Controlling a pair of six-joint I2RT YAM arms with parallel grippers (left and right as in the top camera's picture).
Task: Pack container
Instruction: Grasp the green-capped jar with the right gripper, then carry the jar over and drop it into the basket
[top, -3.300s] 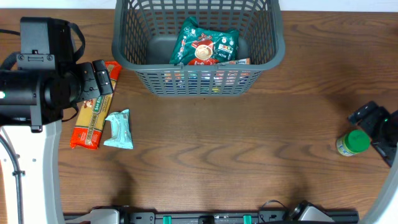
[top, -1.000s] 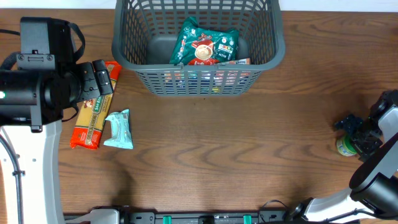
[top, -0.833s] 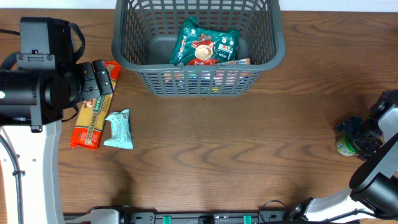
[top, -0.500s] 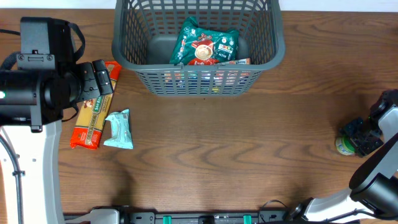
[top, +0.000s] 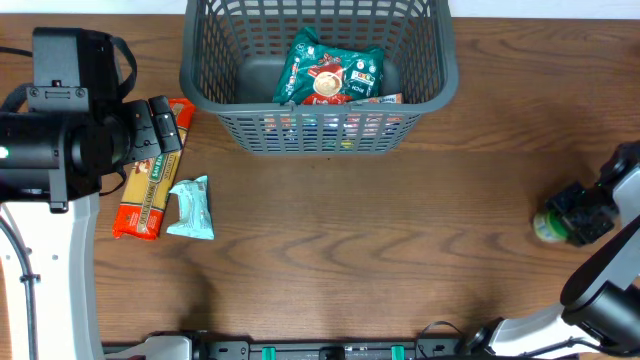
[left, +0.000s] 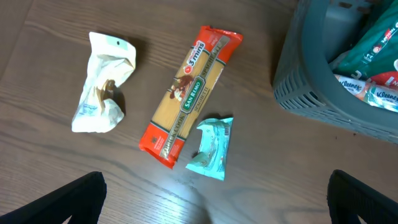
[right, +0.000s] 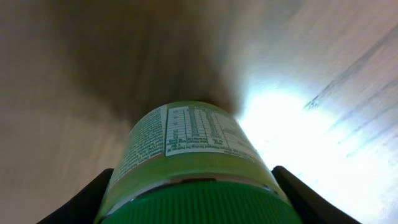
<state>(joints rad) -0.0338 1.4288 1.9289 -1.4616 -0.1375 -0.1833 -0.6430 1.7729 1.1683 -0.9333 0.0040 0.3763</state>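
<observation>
The dark grey slotted basket (top: 228, 70) stands at the back centre, and its corner shows in the left wrist view (left: 311, 93). It holds a green snack packet (top: 330, 70) and other packets. My right gripper (top: 582, 213) is at the right edge, its fingers (right: 196, 202) closed against both sides of a green-capped jar (top: 545, 228). The jar fills the right wrist view (right: 193, 149). My left gripper (top: 165, 125) hangs open and empty (left: 214, 205) above the table, left of the basket.
An orange spaghetti packet (top: 148, 190) (left: 189, 96) and a small teal packet (top: 192, 208) (left: 212, 149) lie left of the basket. A crumpled white packet (left: 102, 81) lies further left, hidden under the left arm in the overhead view.
My right gripper has come down over the jar and closed round it. The jar has shifted slightly left. The left arm has not moved.
</observation>
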